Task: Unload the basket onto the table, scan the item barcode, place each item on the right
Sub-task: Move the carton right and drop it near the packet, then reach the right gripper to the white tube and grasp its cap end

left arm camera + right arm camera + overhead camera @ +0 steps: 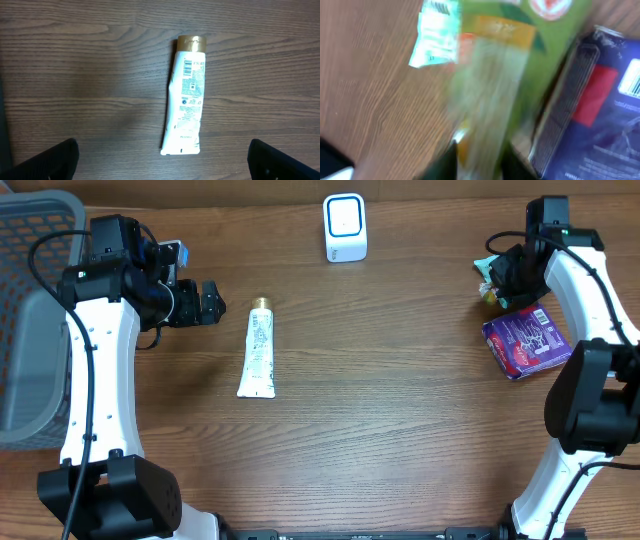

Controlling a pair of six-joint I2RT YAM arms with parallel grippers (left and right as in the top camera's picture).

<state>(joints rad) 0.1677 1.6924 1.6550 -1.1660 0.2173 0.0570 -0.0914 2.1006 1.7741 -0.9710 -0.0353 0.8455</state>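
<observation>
- The pick-up step is seemingly still to come: the left gripper [210,302] is hovering with its fingers spread wide and holding nothing, just beside the white squeeze tube with a gold cap [258,345].
- The tube is lying flat on the brown wooden desk [400,400], cap pointing away from the robot and printed back panel facing up. It is sitting well short of the white and blue box-shaped scanner [345,227] at the far edge.
- The next move is probably calling for the right gripper to come over and down across the tube's body, pinch it, and carry it to the scanner with the printed code turned toward the scanner's face.
- The right gripper [497,278] is sitting over a green plastic packet [520,60] beside a purple foil packet [527,340]. The wrist view is blurring, so I cannot tell whether it is pinching anything.
- The grey mesh basket [30,310] is standing at the left edge, with no item showing in the part in view.
</observation>
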